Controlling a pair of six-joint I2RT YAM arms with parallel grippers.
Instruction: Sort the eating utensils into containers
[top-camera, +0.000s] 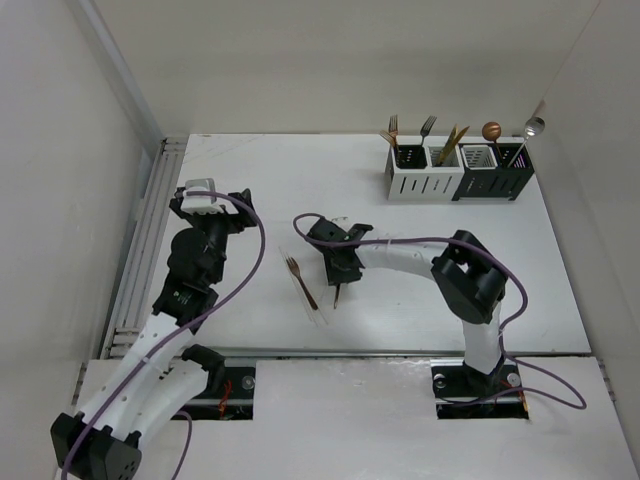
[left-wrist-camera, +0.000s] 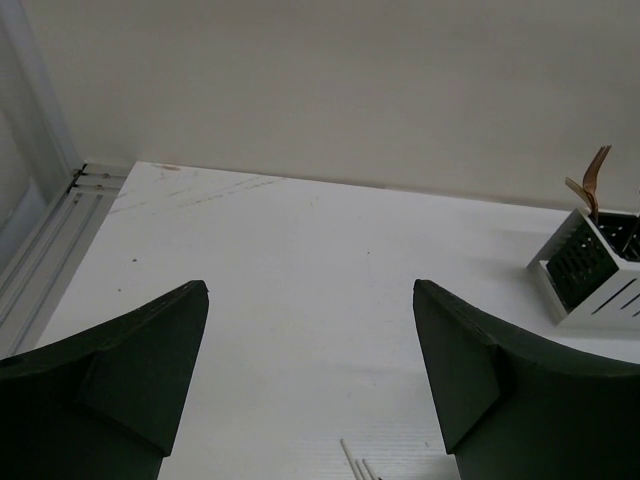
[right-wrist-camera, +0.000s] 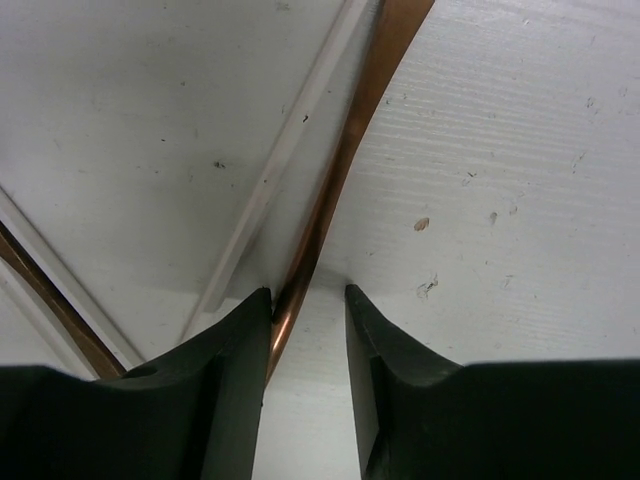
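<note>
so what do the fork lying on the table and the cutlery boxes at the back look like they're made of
The fork looks like metal with a copper-toned finish, going by its very slim shape and reddish-brown colour. It is too small to be sure. The white boxes and black boxes have flat, matte walls with cut slots. That suggests moulded plastic, though painted metal is possible.

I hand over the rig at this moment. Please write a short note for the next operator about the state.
Left end effector: open, empty, over the table.
Right end effector: low at the table, jaws slightly apart around a copper handle, not clamped yet.
Containers: far right, several utensils stand inside; not done yet.
Left to sort: that copper piece, the copper fork and three thin white sticks near them.
</note>
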